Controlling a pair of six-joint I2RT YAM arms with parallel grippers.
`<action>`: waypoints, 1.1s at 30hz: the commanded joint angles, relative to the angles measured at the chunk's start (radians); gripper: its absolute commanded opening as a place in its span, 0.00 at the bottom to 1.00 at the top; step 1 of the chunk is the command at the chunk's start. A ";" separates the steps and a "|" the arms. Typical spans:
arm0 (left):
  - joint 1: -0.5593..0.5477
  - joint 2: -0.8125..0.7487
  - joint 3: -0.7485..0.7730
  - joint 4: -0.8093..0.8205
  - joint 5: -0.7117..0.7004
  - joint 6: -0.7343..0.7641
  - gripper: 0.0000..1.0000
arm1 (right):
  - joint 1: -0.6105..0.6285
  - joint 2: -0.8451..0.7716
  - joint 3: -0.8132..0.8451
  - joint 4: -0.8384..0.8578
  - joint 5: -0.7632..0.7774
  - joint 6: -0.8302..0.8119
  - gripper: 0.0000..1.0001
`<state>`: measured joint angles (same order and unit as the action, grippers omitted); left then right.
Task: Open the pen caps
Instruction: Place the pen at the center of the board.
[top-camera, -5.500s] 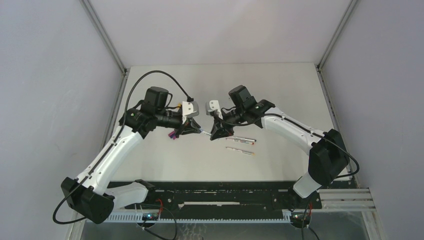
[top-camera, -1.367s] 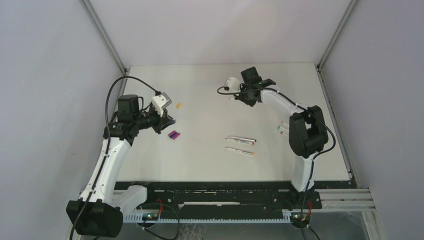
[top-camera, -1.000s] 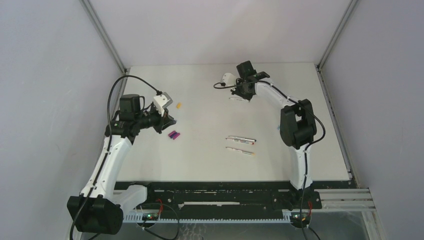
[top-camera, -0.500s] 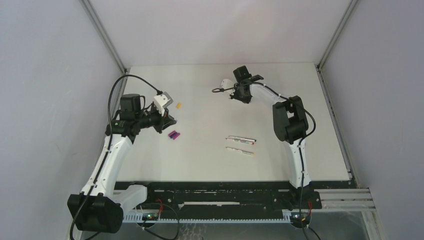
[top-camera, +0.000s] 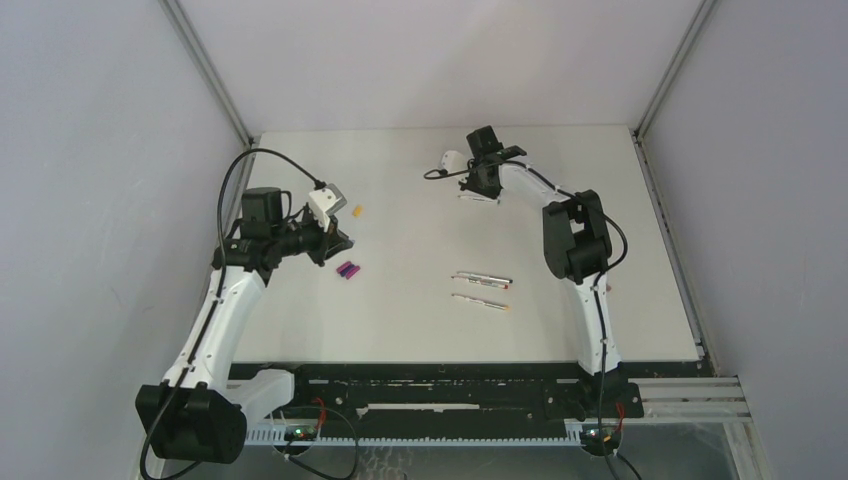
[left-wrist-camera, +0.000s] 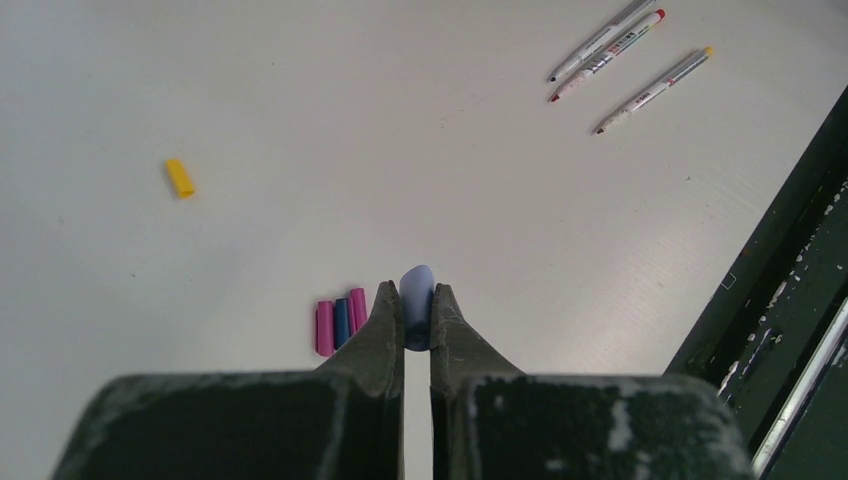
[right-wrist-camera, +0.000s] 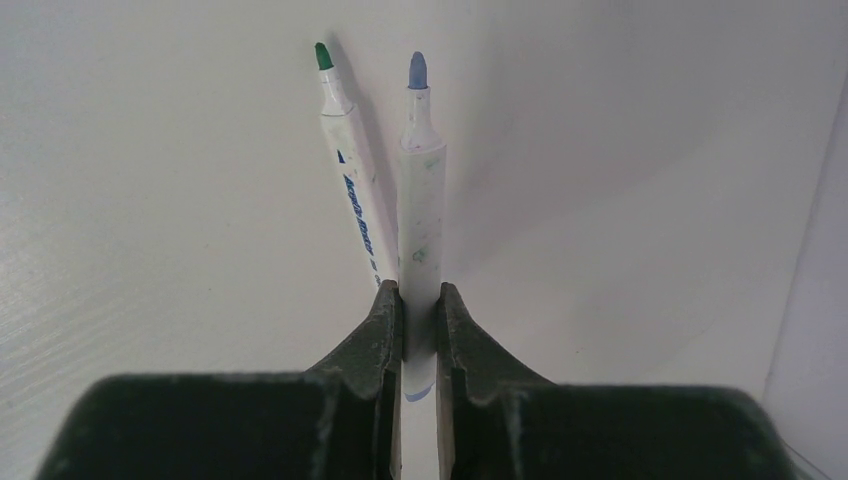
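My left gripper (left-wrist-camera: 417, 305) (top-camera: 338, 243) is shut on a pale blue pen cap (left-wrist-camera: 417, 290), well above the table. On the table below lie three more pen caps (left-wrist-camera: 340, 323) (top-camera: 347, 269), magenta, blue and magenta, side by side. An orange-yellow cap (left-wrist-camera: 180, 178) (top-camera: 358, 211) lies apart, farther back. My right gripper (right-wrist-camera: 420, 300) (top-camera: 476, 188) is shut on an uncapped white pen (right-wrist-camera: 421, 200) with a blue tip, at the far middle of the table. An uncapped green-tipped pen (right-wrist-camera: 350, 180) lies right beside it on the table.
More pens lie mid-table: a pair close together (left-wrist-camera: 605, 40) (top-camera: 482, 280) and a yellow-ended one (left-wrist-camera: 652, 90) (top-camera: 481, 301) nearer me. The black rail (top-camera: 440, 385) runs along the near edge. Grey walls close in the left, back and right sides.
The right arm's elbow has swung left and folded up while its gripper has moved back and down to the far middle with the pen. The left arm has moved left and a little down.
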<state>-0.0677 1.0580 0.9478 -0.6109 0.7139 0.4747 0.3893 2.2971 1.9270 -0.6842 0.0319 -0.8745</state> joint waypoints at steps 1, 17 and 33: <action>0.007 0.001 -0.026 0.027 0.019 0.024 0.00 | -0.007 0.008 0.047 0.010 -0.018 -0.016 0.06; 0.007 0.021 -0.026 0.027 0.016 0.028 0.00 | -0.020 0.061 0.095 -0.026 -0.034 -0.026 0.11; 0.007 0.036 -0.024 0.028 0.015 0.030 0.00 | -0.021 0.083 0.115 -0.058 -0.058 -0.025 0.16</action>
<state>-0.0669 1.0943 0.9478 -0.6079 0.7136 0.4889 0.3725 2.3798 1.9965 -0.7383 -0.0124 -0.9001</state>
